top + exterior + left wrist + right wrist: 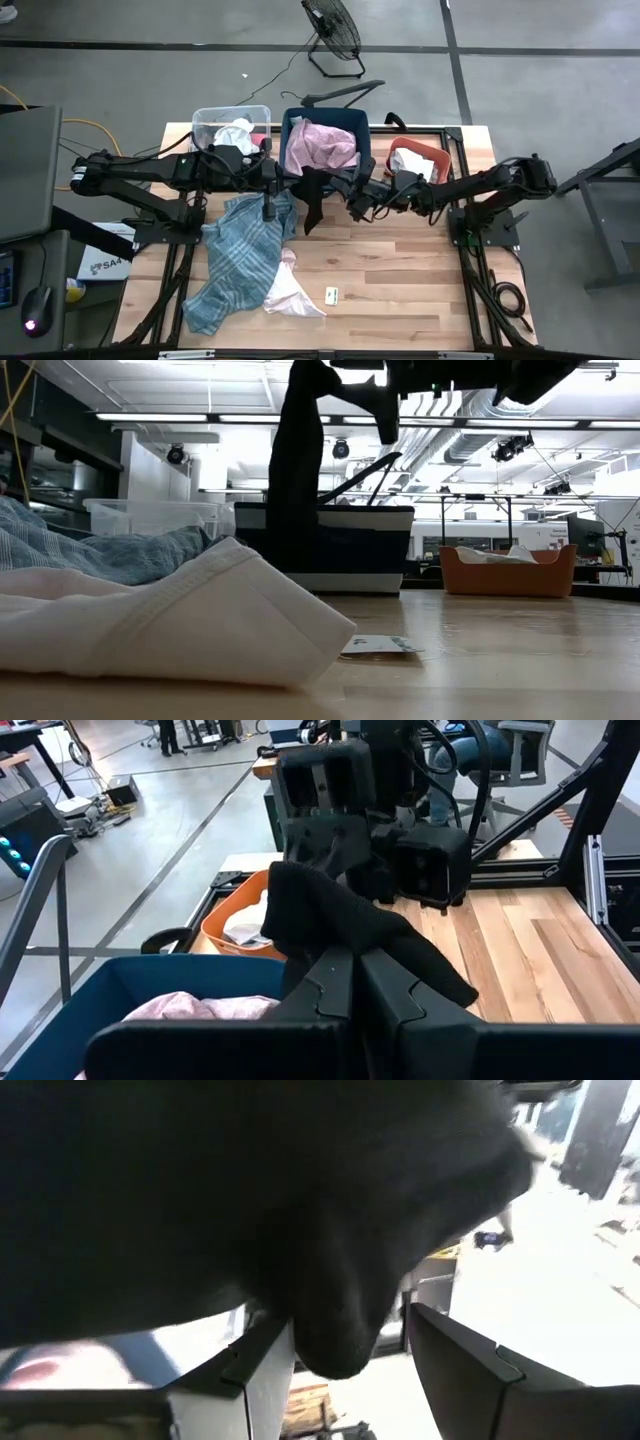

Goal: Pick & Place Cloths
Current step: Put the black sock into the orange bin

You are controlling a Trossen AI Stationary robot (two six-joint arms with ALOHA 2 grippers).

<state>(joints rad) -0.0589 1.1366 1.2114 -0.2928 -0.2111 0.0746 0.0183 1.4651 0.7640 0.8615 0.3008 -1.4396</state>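
Observation:
A black cloth (311,200) hangs in the air between my two grippers, just in front of the blue bin (365,125) that holds a mauve-pink cloth (320,146). My left gripper (298,178) reaches in from the left and is shut on the black cloth. My right gripper (340,188) reaches in from the right and is still part open around it. A teal plaid cloth (240,255) and a white cloth (290,295) lie flat on the table. A small paper tag (332,294) lies near them. My left gripper pinches a fold of the black cloth (345,935) between its two fingers, coming level from the table's left. The cloth is lifted clear of the table. My right gripper has a bunch of the black cloth (340,1345) between its two fingers, coming from the table's right. The cloth covers most of its wrist view. The rest hangs below (295,490), clear of the table.
A clear bin (205,120) with a white cloth (235,132) stands at the far left. An orange bin (430,152) with white cloth stands at the far right. Bare wood lies along the table's near right part.

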